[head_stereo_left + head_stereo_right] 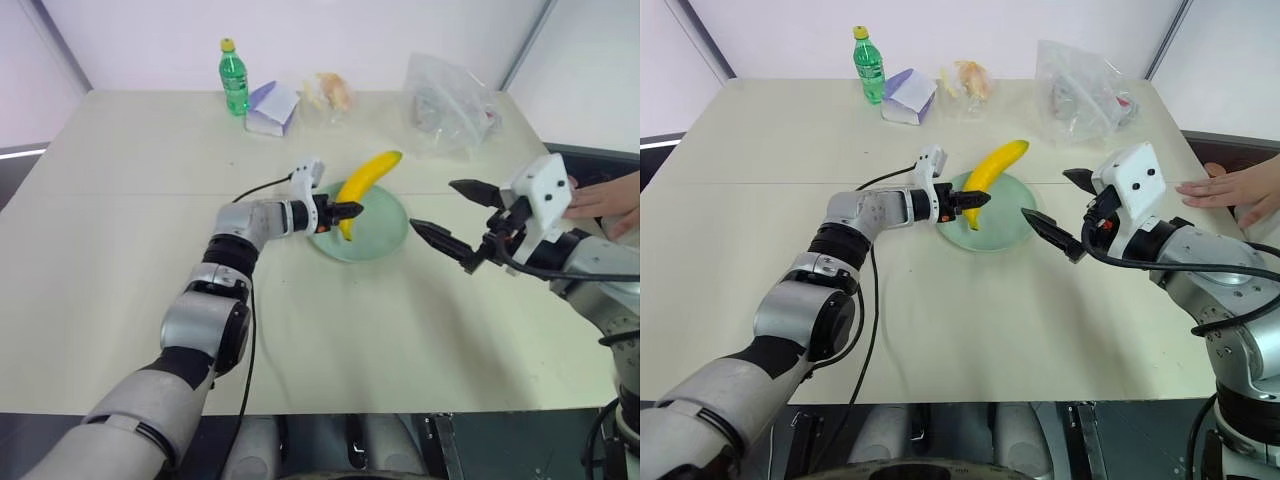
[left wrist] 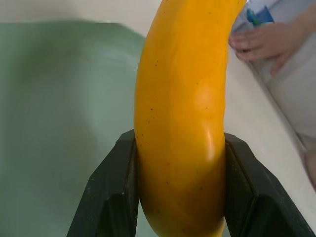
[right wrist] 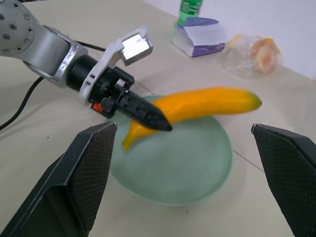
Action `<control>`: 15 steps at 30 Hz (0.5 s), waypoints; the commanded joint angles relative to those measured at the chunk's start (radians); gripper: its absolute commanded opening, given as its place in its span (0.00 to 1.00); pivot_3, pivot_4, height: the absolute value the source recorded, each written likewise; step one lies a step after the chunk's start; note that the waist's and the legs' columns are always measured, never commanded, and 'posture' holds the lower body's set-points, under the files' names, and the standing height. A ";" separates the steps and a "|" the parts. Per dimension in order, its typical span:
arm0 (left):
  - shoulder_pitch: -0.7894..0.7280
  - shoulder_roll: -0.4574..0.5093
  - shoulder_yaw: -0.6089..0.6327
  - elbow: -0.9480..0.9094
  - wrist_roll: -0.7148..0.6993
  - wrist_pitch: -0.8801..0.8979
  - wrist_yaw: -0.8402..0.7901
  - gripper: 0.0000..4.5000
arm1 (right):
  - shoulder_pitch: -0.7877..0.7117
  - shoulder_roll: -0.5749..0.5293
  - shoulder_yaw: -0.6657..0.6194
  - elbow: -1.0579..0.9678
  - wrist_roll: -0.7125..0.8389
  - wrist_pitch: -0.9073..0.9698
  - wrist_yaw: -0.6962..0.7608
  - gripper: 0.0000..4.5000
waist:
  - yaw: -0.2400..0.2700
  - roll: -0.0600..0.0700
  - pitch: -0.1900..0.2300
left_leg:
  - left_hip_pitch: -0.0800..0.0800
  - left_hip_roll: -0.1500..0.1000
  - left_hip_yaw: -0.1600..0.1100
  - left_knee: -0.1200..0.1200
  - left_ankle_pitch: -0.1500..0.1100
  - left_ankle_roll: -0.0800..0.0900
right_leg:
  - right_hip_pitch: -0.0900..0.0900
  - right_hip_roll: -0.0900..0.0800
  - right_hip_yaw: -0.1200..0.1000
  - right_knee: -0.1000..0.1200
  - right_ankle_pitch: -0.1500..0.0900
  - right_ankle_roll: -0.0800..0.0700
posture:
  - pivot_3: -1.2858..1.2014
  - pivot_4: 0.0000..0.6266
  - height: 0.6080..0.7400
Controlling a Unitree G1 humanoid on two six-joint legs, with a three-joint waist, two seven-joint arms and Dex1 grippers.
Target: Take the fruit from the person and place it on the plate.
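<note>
Green plastic bottle (image 1: 234, 76) with a yellow cap sits at the table's (image 1: 120, 280) far left, next to a purple-and-white carton (image 1: 272, 108) and some crinkly clear-wrapped food (image 1: 333, 93). The left gripper (image 1: 354, 210) has its black fingers clamped tight on the smooth, curved yellow banana (image 1: 366, 180), holding it tilted over the round, pale mint plate (image 1: 384, 238). Further right there's a crumpled clear bag (image 1: 450, 95). The right gripper (image 1: 452, 218) hangs beside the plate, jaws spread wide, holding nothing. A person's hand (image 1: 606, 200) rests flat at the far right edge.
</note>
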 commanded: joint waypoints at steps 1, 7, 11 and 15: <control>0.019 -0.003 -0.020 -0.069 0.022 0.040 -0.015 0.35 | -0.001 0.000 -0.036 -0.045 0.021 -0.003 -0.019 1.00 | 0.000 0.000 0.000 | 0.000 0.000 0.000 0.000 0.000 0.000 | 0.000 0.000 0.000 0.000 0.000 0.000 | 0.52 0.24 0.93; 0.059 0.008 -0.020 -0.149 0.025 0.106 -0.016 0.35 | 0.012 -0.006 -0.037 -0.050 0.038 -0.006 -0.027 1.00 | 0.001 0.000 0.000 | 0.000 0.000 0.000 0.000 0.000 0.000 | 0.000 0.000 0.000 0.000 0.000 0.000 | 0.52 0.24 0.93; 0.090 0.023 -0.022 -0.211 0.024 0.148 -0.014 0.46 | 0.004 -0.006 -0.026 -0.041 0.040 -0.009 -0.028 1.00 | 0.001 0.000 0.000 | 0.000 0.000 0.000 0.000 0.000 0.000 | 0.000 0.000 0.000 0.000 0.000 0.000 | 0.52 0.24 0.93; 0.105 0.033 -0.013 -0.232 0.023 0.164 -0.010 0.88 | -0.005 -0.005 -0.012 -0.030 0.035 -0.015 -0.023 1.00 | 0.001 0.000 0.000 | 0.000 0.000 0.000 0.000 0.000 0.000 | 0.000 0.000 0.000 0.000 0.000 0.000 | 0.52 0.24 0.93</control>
